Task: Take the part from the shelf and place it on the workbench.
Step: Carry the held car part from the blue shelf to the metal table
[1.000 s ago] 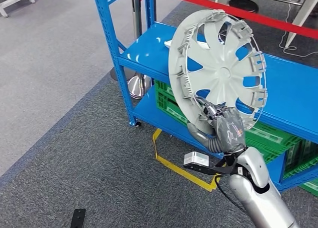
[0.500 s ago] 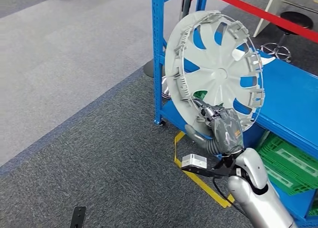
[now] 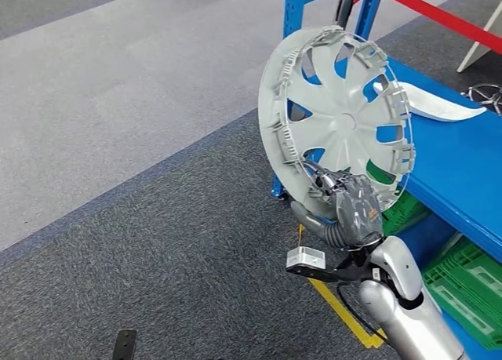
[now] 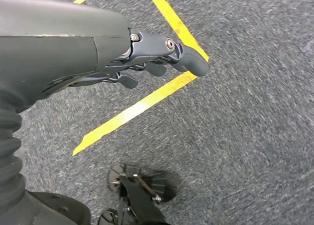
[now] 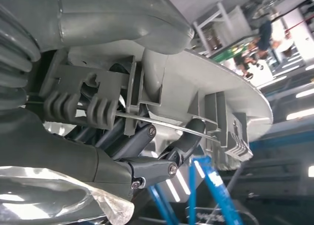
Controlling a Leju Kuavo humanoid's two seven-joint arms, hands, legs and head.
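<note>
Right hand (image 3: 355, 211) fingers (image 5: 185, 144) clamped on wheel cover (image 3: 337, 121) rim only; big disc stands above fingers, could pivot or clip blue shelf (image 3: 462, 164). Left hand (image 4: 148, 58) fingers loosely apart, holding nothing.

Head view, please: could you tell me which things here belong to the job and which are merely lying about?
Belonging to the job:
- grey wheel cover, held upright at its lower rim
- right hand, gripping it
- blue shelf

Lying about:
- green crates under the shelf
- yellow floor tape
- red barrier belt
- white curved piece on the shelf
</note>
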